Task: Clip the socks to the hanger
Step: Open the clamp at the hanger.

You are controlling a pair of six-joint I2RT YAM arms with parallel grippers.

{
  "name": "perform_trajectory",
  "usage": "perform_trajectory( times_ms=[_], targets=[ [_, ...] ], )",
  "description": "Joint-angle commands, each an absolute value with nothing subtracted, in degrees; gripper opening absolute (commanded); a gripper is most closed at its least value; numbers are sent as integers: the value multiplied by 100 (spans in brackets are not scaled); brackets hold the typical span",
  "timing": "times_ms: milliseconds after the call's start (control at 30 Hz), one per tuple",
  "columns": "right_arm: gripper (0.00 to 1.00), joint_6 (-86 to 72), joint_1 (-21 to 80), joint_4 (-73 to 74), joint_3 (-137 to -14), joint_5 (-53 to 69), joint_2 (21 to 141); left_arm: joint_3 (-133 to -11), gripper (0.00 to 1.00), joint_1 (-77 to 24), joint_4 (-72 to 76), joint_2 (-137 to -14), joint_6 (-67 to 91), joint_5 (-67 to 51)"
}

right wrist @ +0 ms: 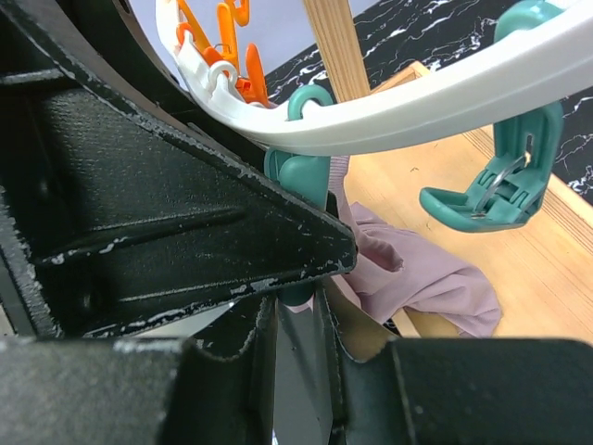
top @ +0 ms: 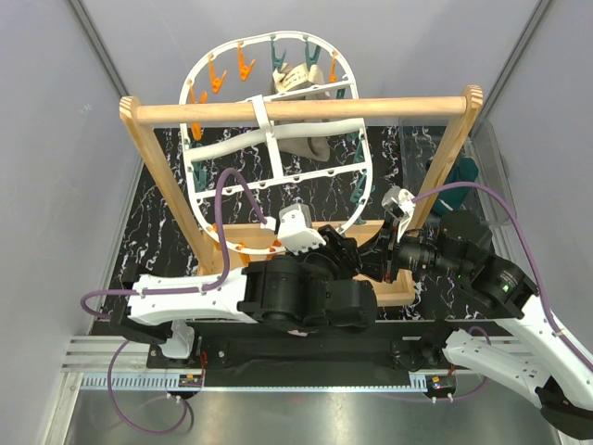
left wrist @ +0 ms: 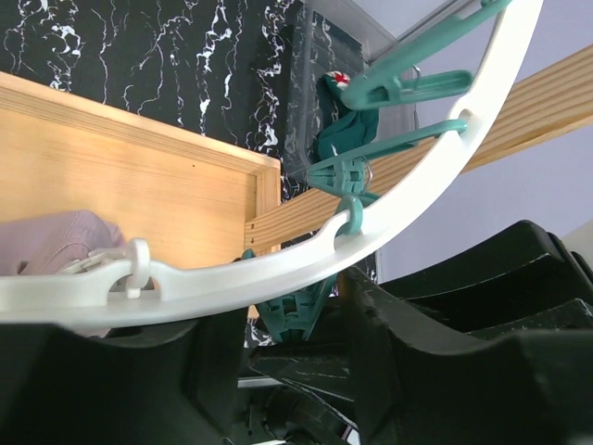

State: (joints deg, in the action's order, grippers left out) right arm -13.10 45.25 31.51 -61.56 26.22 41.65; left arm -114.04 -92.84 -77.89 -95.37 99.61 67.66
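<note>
We find the pink sock (right wrist: pixel 417 273) heaped on the wooden base (right wrist: pixel 528 269) beneath the hanger (left wrist: pixel 278 273) rim, its upper end hidden from us. A teal clothespin (left wrist: pixel 295 311) sits between the left pincer (left wrist: pixel 296 326) fingers, but we cannot confirm a squeeze. The right pincer (right wrist: pixel 324 306) is nearly closed.

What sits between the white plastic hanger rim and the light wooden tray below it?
A crumpled mauve-pink fabric sock lies on the wooden tray, under the white plastic hanger rim. The right wrist view shows it.
</note>
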Motion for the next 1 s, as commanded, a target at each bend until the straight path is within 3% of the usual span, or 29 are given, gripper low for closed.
perform_trajectory(
  times_ms=[0,233,333,700,967],
  targets=[
    [0,-1213,4553,3269,-6346,2953,4105,-11488,44,-9158,-8868,-9431,10002,7471],
    [0,-1169,4553,3349,-6328,2936,4069,-11320,48,-9158,-8868,-9264,10072,7541],
    [0,-1160,4544,3349,-6284,2927,4061,-11312,57,-9158,-8868,-9255,10063,7524],
    [0,-1134,4553,3428,-6232,2892,3982,-10864,54,-9158,-8868,-8948,10634,7585],
    [0,-1151,4544,3305,-6179,2892,4016,-10784,57,-9228,-8693,-8754,10732,7532]
  ],
)
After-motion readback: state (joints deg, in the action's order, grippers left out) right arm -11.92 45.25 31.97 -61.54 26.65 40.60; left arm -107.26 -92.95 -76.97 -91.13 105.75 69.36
